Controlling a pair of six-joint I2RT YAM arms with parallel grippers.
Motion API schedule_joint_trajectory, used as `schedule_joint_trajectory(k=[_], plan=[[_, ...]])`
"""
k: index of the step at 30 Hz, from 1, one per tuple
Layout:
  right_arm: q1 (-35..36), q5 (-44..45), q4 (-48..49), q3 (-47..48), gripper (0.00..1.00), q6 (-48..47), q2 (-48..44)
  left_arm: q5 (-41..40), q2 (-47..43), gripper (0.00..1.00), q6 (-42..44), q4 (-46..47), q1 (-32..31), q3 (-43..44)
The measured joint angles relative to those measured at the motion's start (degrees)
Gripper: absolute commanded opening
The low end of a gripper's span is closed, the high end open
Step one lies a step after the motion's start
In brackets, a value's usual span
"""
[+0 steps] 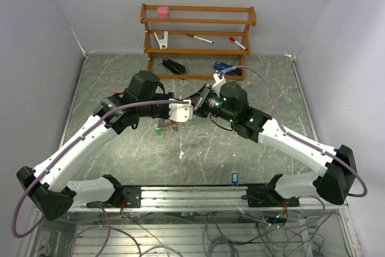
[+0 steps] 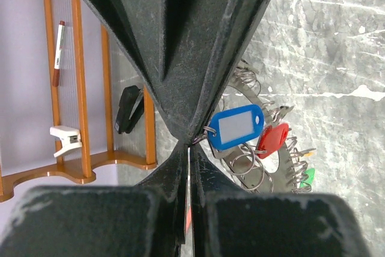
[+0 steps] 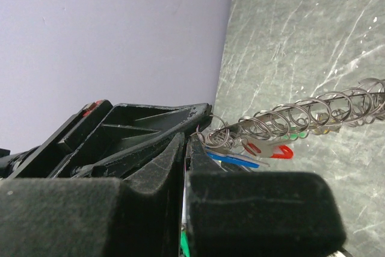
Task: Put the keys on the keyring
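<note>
The left pincer (image 2: 188,148) is closed, its two pads pressed together. Between them we see only a thin pale strip, and we cannot tell what it is. The right pincer (image 3: 185,144) is closed too, and we cannot tell if it pinches something. The tips of the two pincers meet nose to nose, above the middle of the tabletop (image 1: 108,79) and a little toward its far edge.

Just at this meeting point hangs the keyring (image 3: 313,109). From the right wrist we see it edge-on, as a row of small wire loops that goes away from the tips. From the left wrist we see it flat, with many small loops around it. The small loop of a blue tag (image 2: 236,126) touches the pincer tips. A red tag (image 2: 272,138) lies just beside the blue one, and a green tag (image 2: 307,177) sits farther along the ring.

One key (image 1: 233,177) with a blue head lies alone near the near edge of the tabletop, right of the middle, well apart from the keyring.

At the far edge stands a wooden rack (image 1: 198,9). In its lowest level lie a black stapler (image 1: 173,66) and a blue-and-black stapler (image 1: 221,67).
</note>
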Motion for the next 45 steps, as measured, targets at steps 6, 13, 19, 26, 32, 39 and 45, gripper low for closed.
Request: schedule_joint_trajectory(k=[6,13,19,26,32,39,45], plan=[[0.0,1.27,2.08,0.0,0.0,0.98,0.02,-0.59,0.11,0.07,-1.55,-0.02,-0.02,1.53],[-0.13,2.78,3.74,0.0,0.0,1.25,0.02,-0.55,0.11,0.14,-4.17,0.02,-0.11,3.15],[-0.94,2.54,3.91,0.0,0.0,1.14,0.0,0.09,-0.24,0.25,-4.85,0.35,-0.13,3.04],[-3.56,-1.44,4.13,-0.02,0.0,0.55,0.46,0.92,-2.99,0.34,-4.68,2.86,-0.61,1.86],[-6.84,-8.72,5.33,-0.59,0.0,0.07,1.36,0.5,-4.24,0.32,-4.33,3.78,-0.63,1.01],[-8.02,-14.27,5.18,-0.59,0.0,-1.11,2.23,-1.6,-5.68,0.28,-5.44,7.82,-0.5,-4.83],[-8.81,-17.29,5.03,-0.55,0.0,-1.88,2.21,-0.07,-5.77,0.29,-9.03,10.99,2.49,-7.56]])
